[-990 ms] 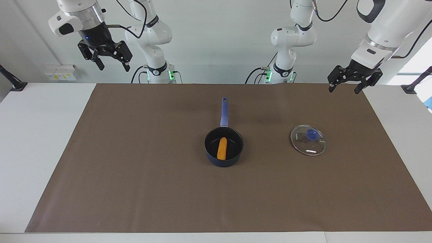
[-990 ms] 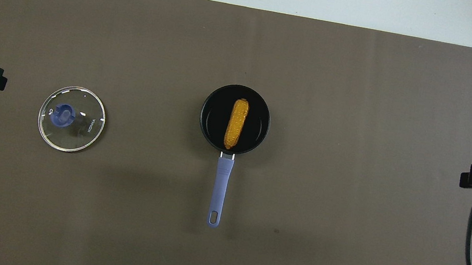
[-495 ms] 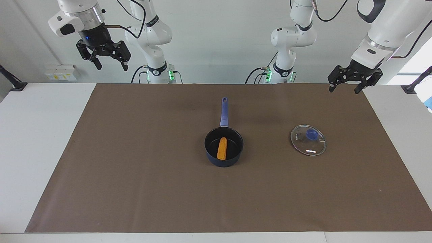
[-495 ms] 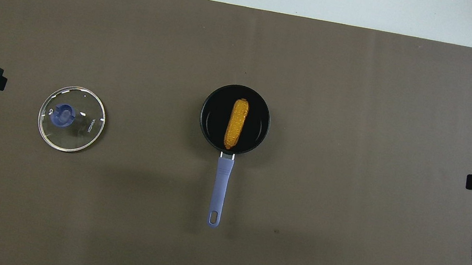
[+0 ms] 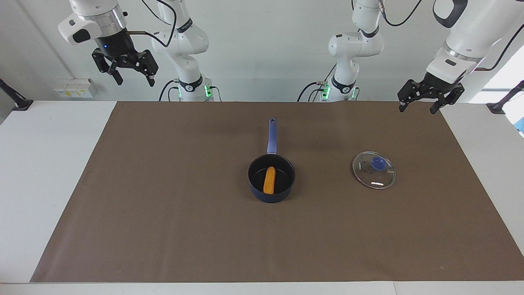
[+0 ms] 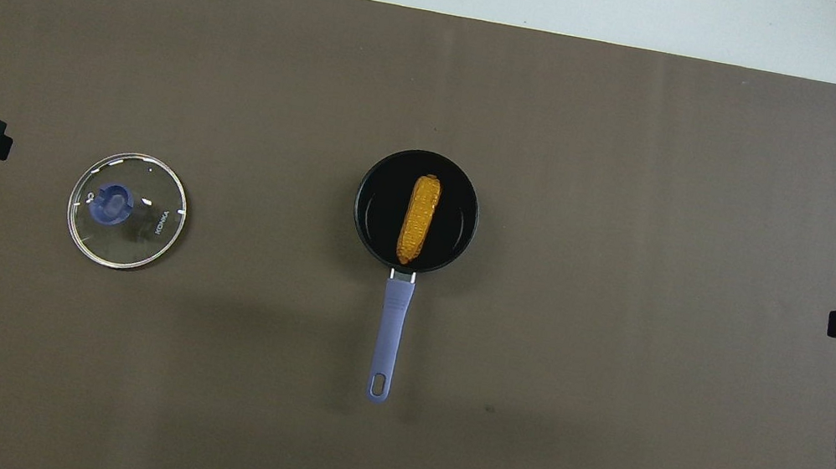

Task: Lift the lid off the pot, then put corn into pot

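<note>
Two pincers are held spread and empty: the left pincer point(image 5: 420, 105) high at the counter's left end, the right pincer point(image 5: 131, 78) raised high at its own end. The bumpy yellow-orange corn cob point(image 5: 269, 180) is laid inside the small dark navy saucepan point(image 5: 271, 178), parallel to its straight blue handle. The clear glass lid with metal rim and blue knob point(image 5: 373, 170) is set flat beside the saucepan, toward the left arm.
</note>
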